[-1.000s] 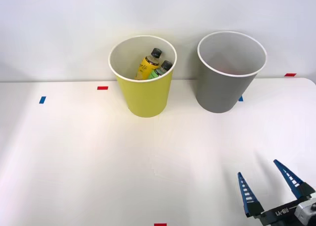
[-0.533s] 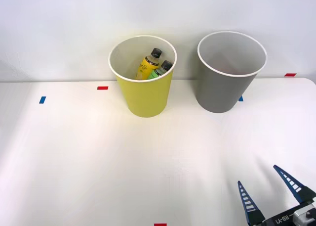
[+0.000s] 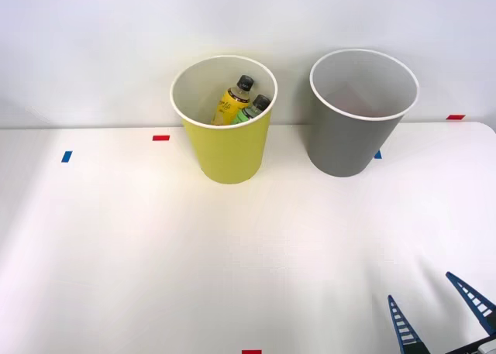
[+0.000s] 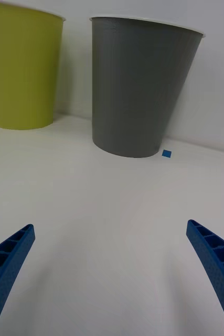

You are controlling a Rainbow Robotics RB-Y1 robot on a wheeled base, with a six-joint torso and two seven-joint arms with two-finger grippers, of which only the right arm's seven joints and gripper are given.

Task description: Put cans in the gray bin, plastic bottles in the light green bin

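- Currently, front view: yellow-label bottle [image 3: 230, 102] and green-label bottle [image 3: 254, 109] are leaning inside the light green bin [image 3: 229, 149]; light, slick plastic, best gripped mid-body. Gray bin [image 3: 355, 141] is standing beside it.
- Right wrist view: right gripper [image 4: 112, 273] is hanging over the white table [image 4: 106, 210] with fingers spread wide, holding nothing.

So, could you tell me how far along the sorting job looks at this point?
Both plastic bottles already stand inside the light green bin. The right gripper is open and holds nothing, low over the table. The gray bin shows just its white inner wall from here, so the can's status cannot be confirmed.
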